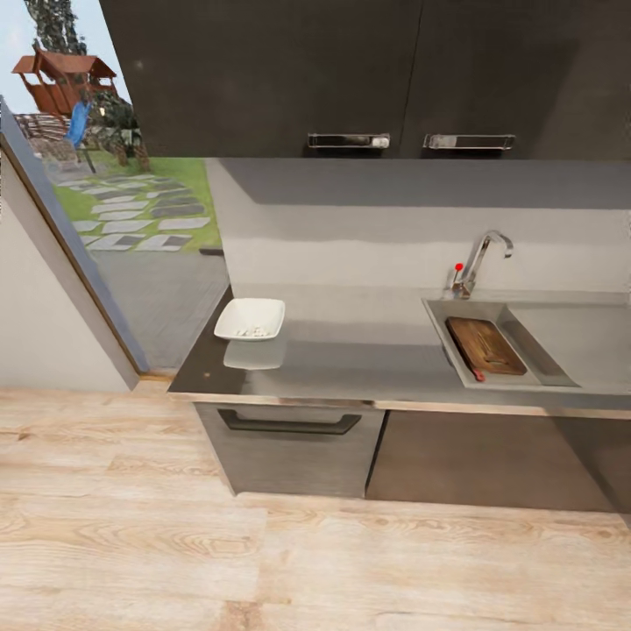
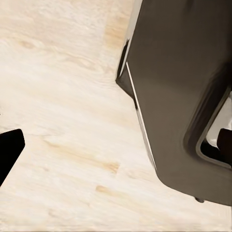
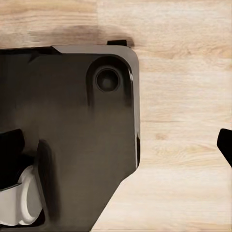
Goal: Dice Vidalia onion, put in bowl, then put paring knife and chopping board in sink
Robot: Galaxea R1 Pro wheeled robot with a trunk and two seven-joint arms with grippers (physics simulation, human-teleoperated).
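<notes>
On the grey countertop (image 1: 350, 355) a white squarish bowl (image 1: 251, 318) stands at the left end, holding small pale bits that look like diced onion (image 1: 255, 331). The steel sink (image 1: 549, 372) is at the right, under a chrome tap (image 1: 483, 255) with a red knob. Inside the basin the brown chopping board (image 1: 485, 345) lies flat. A slim red-tipped piece, apparently the paring knife (image 1: 478, 374), rests at the board's near left corner. In the wrist views my left gripper (image 2: 116, 145) and right gripper (image 3: 116, 150) hang open over the floor, nothing between their fingers.
Dark wall cabinets (image 1: 289, 79) hang over the counter, and a drawer front (image 1: 289, 438) sits below it. A glass opening (image 1: 114, 219) to a garden is at the left. Light wooden floor (image 1: 263, 552) stretches before the counter. My dark base (image 2: 183, 96) shows beneath both wrists.
</notes>
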